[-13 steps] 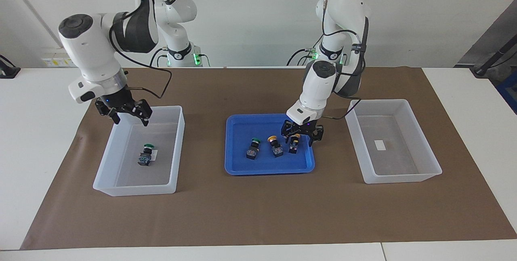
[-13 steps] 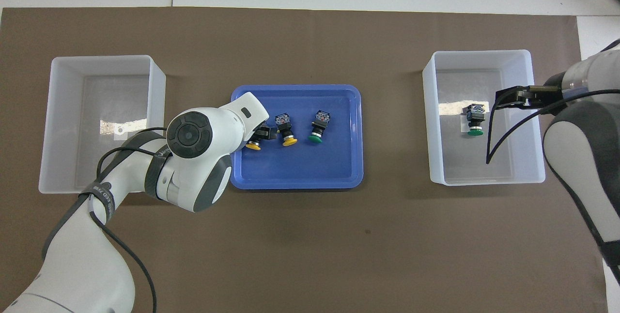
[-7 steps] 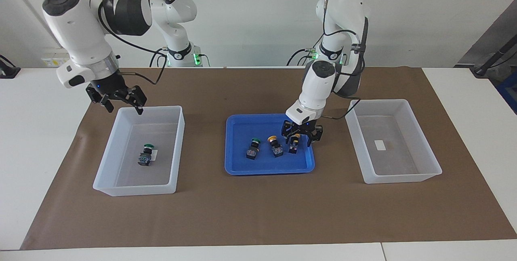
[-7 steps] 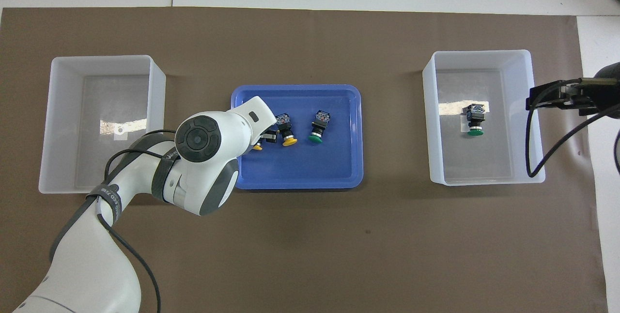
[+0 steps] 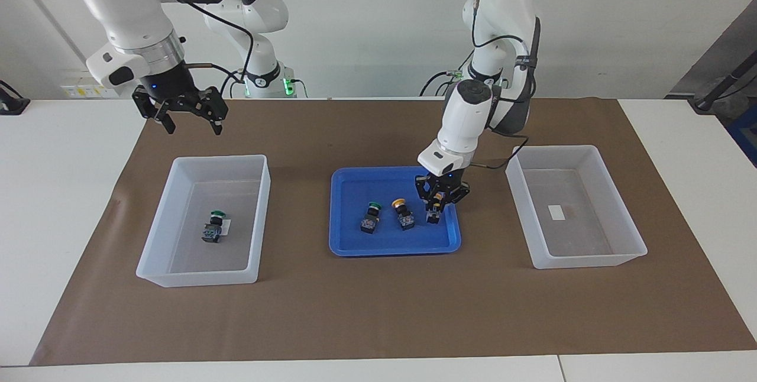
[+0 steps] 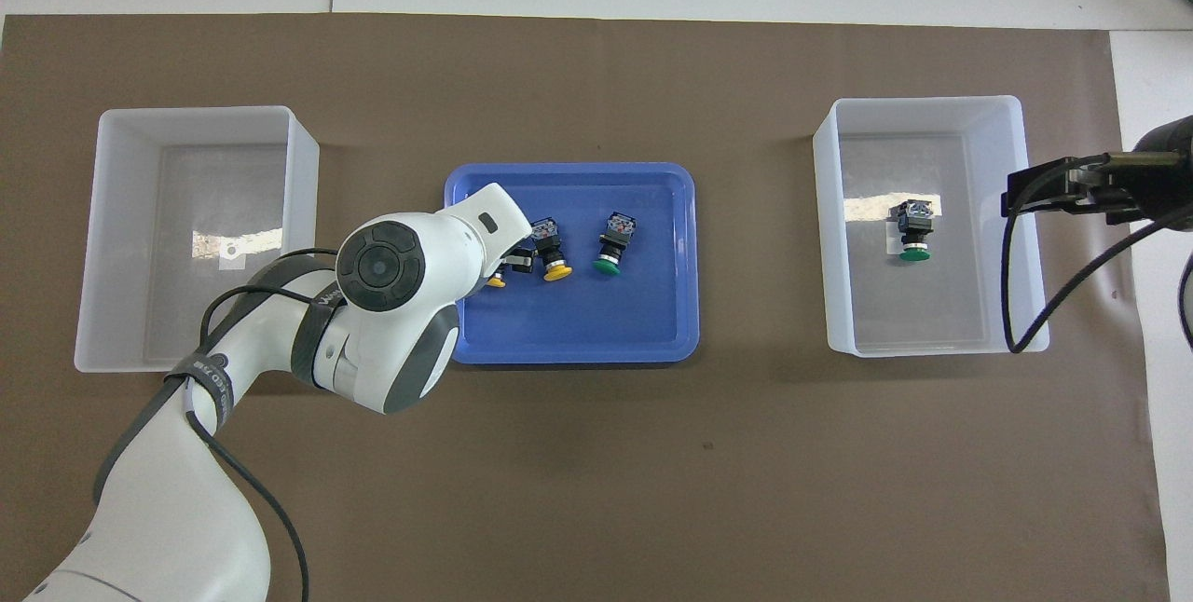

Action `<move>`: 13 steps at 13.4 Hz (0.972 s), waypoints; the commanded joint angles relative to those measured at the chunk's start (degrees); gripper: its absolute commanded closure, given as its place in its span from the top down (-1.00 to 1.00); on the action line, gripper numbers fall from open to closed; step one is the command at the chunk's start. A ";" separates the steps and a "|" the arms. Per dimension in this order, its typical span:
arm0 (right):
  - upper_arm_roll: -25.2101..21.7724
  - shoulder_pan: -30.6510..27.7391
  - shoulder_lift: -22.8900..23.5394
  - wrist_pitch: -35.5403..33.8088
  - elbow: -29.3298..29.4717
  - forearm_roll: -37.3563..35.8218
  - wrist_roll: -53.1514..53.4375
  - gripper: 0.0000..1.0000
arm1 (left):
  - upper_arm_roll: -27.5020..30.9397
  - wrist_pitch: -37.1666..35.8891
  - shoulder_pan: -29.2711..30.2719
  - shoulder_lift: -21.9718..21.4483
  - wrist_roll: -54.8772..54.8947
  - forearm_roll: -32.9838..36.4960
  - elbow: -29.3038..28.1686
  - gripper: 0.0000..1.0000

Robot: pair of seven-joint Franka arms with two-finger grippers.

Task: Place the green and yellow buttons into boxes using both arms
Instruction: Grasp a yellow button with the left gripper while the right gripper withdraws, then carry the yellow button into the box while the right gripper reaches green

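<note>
My left gripper (image 5: 436, 204) is down in the blue tray (image 5: 390, 246) and shut on a yellow button (image 5: 433, 211) at the tray's end toward the left arm. In the overhead view my left wrist hides most of that button (image 6: 495, 281). A second yellow button (image 5: 403, 213) and a green button (image 5: 371, 217) lie beside it in the tray. Another green button (image 5: 213, 225) lies in the box (image 5: 177, 275) at the right arm's end. My right gripper (image 5: 190, 123) is open and empty, raised over the mat beside that box. The box (image 5: 591, 261) at the left arm's end holds only its label.
A brown mat (image 5: 378, 311) covers the table's middle, with white tabletop around it. The tray (image 6: 578, 332) sits between the two boxes (image 6: 932, 105) (image 6: 112, 211). A cable hangs from my right wrist over the box's rim (image 6: 1011, 304).
My right gripper rose and drew back from over its box toward the robots. My left gripper's fingers closed on the yellow button in the tray.
</note>
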 commanded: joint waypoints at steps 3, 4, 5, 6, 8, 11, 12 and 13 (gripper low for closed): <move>0.39 6.97 5.56 8.00 -0.50 -0.32 9.37 1.00 | 0.06 -11.70 8.44 -5.32 0.49 -0.40 5.00 -1.00; 0.39 8.73 7.31 10.20 -0.50 -0.67 11.65 1.00 | 0.06 -13.82 10.02 -5.32 0.57 -0.40 6.85 -1.00; 0.39 10.05 9.16 12.39 -0.42 -0.59 13.33 1.00 | 0.06 -15.41 11.61 -5.32 0.66 -0.31 8.18 -1.00; 0.39 11.81 11.01 15.20 -0.41 -0.42 14.83 1.00 | 0.06 -16.20 13.28 -5.32 0.66 -0.31 8.97 -1.00; 0.39 15.42 15.14 21.44 -0.50 -0.07 18.60 1.00 | 0.06 -17.00 17.14 -6.20 0.84 -0.14 9.16 -1.00; 0.39 19.63 19.10 26.38 -0.68 0.20 23.44 1.00 | 0.06 -17.71 23.47 -6.73 6.52 -0.14 9.16 -1.00; 0.39 21.39 20.41 27.44 -1.20 0.20 25.02 1.00 | 0.15 -16.92 25.31 -6.99 10.12 -0.22 8.29 -1.00; 0.39 22.10 20.78 28.14 -2.08 0.03 25.47 1.00 | 0.06 -16.22 26.90 -7.17 13.46 -0.23 7.49 -1.00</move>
